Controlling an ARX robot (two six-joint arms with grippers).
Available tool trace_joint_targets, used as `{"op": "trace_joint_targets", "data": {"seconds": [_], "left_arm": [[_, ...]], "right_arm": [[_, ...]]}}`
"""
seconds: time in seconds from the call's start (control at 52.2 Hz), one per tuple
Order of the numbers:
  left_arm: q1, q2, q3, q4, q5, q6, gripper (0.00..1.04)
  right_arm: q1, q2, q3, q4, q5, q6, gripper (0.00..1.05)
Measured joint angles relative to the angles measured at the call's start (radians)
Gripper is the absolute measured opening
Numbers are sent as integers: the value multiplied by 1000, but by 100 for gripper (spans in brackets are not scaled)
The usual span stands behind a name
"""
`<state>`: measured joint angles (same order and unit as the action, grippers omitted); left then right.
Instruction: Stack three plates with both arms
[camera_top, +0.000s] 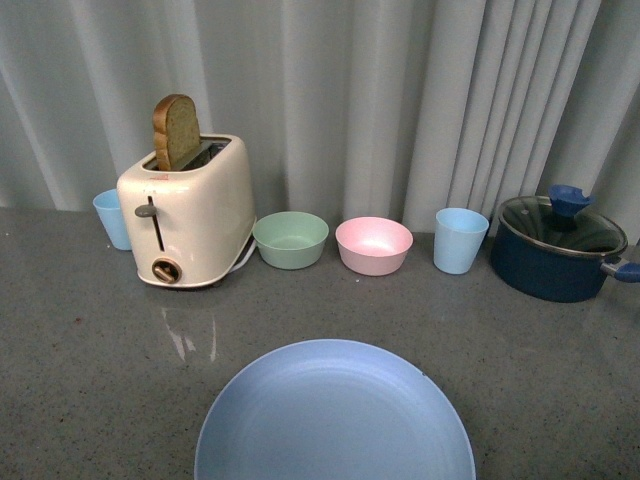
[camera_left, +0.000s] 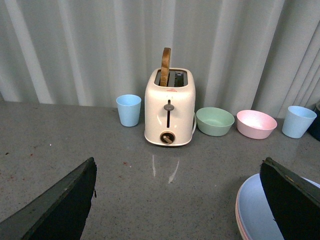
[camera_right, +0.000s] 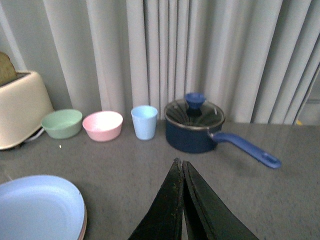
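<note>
The light blue plate (camera_top: 335, 415) lies at the table's near edge, in the middle. In the left wrist view the blue plate (camera_left: 256, 215) tops a stack, with a pink rim (camera_left: 237, 219) showing under it. In the right wrist view thin pinkish edges (camera_right: 84, 222) peek out below the blue plate (camera_right: 40, 207); I cannot tell the lower plates apart. My left gripper (camera_left: 177, 200) is open and empty, to the left of the stack, one finger (camera_left: 295, 200) over the plate's edge. My right gripper (camera_right: 180, 165) is shut on nothing, to the right of the stack. Neither arm shows in the front view.
Along the curtain stand a blue cup (camera_top: 112, 218), a cream toaster (camera_top: 190, 210) with a bread slice (camera_top: 176, 130), a mint-green bowl (camera_top: 290, 238), a pink bowl (camera_top: 374, 245), another blue cup (camera_top: 460, 240) and a lidded dark blue pot (camera_top: 560, 248) with its handle (camera_right: 250, 150) pointing right.
</note>
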<state>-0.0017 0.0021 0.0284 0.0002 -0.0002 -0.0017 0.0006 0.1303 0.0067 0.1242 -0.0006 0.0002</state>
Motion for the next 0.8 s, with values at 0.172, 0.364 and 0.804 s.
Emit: {"op": "trace_joint_targets", "data": {"seconds": [0.172, 0.364, 0.804], "left_arm": [[0, -1, 0, 0, 0, 0, 98], [0, -1, 0, 0, 0, 0, 98], [0, -1, 0, 0, 0, 0, 98]], "right_arm": [[0, -126, 0, -122, 0, 0, 3], [0, -126, 0, -124, -1, -1, 26], [0, -126, 0, -124, 0, 0, 99]]}}
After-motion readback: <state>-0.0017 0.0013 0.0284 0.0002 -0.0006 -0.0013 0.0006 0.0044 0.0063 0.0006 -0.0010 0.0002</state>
